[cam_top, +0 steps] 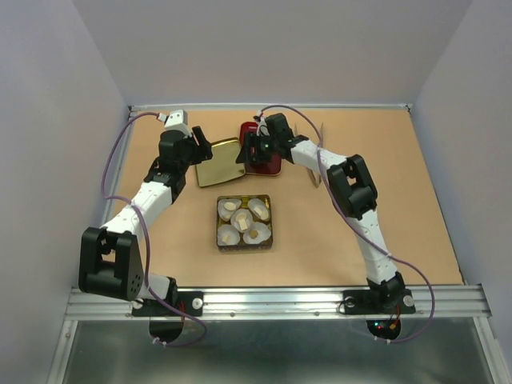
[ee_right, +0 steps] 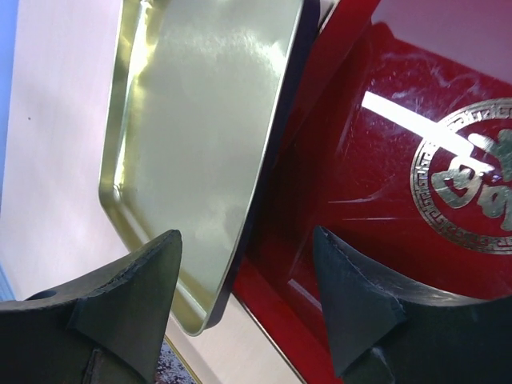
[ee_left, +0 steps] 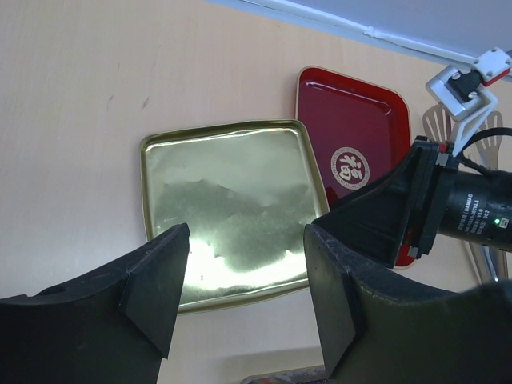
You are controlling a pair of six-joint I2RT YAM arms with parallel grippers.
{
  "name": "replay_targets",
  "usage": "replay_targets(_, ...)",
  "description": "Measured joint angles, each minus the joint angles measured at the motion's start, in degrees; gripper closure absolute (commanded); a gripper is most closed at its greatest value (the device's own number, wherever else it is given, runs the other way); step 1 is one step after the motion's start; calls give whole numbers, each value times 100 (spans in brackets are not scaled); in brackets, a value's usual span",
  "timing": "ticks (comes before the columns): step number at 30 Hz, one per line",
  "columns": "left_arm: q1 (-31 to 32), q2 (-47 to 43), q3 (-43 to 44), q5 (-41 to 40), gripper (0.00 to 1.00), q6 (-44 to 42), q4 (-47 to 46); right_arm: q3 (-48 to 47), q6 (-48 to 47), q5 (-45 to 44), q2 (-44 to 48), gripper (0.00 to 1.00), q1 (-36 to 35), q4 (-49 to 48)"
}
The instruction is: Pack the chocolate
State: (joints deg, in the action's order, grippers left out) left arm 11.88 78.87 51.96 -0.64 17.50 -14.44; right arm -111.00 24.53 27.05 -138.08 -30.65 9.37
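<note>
The chocolate (cam_top: 257, 234) sits in the middle of the bench (cam_top: 400, 208), inside a dark square tin (cam_top: 244, 224) between the two arms. It shows as a few tiny pieces, some cream-white and some light brown. Each lies in one of five white fluted paper cups (cam_top: 230, 235) that fill the tin, four at the corners and one in the centre. From the overhead view the pieces are too small to tell their shapes; the clearest is a light brown bit in the near right cup. Neither wrist view shows them.

Both arms reach past the tin to the far part of the bench. There a shiny gold tray (ee_left: 228, 208) lies flat and hollow side up, with a glossy red tray (ee_left: 352, 136) just to its right. The gold tray's right edge overlaps the red tray's left edge. The red tray bears a round gold emblem (ee_right: 472, 184).

The left claw (ee_left: 244, 296) is above the left edge of the gold tray, its fingers spread with nothing between them. The right claw (ee_right: 244, 304) is low over the seam where the two trays meet, its fingers likewise parted and gripping nothing.
</note>
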Motion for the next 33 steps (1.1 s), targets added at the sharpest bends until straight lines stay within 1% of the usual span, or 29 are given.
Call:
replay_targets(3,0,0,0,2,30,2,-15,-13,61,103,-94,30,0,0)
replay_targets(7,0,0,-24,2,30,2,-59,-98,103,216,-168,35,0,-35)
replay_targets(9,0,0,-44,2,30,4,-70,-179,133,286,-219,43,0,-72)
replay_targets(12,0,0,-63,66,30,11,-74,-245,188,363,-280,47,0,-87)
replay_targets(13,0,0,-63,70,30,15,-79,-264,216,387,-304,50,0,-90)
replay_targets(16,0,0,-68,92,30,20,-83,-273,254,444,-328,55,0,-87)
replay_targets(18,-2,0,-72,105,30,22,-87,-297,282,463,-343,62,0,-92)
replay_targets(19,-2,0,-76,109,30,22,-87,-297,302,481,-352,68,0,-92)
replay_targets(22,-4,0,-87,127,30,22,-101,-299,358,507,-387,75,0,-101)
replay_targets(24,-7,0,-90,131,30,22,-111,-297,380,533,-404,76,0,-107)
replay_targets(28,-50,0,-101,170,30,24,-127,-299,389,560,-404,82,0,-114)
replay_targets(31,-168,-24,-101,267,30,57,-129,-299,378,562,-404,88,0,-129)
replay_targets(33,-317,-90,-155,435,30,105,-232,-297,367,553,-404,90,0,-125)
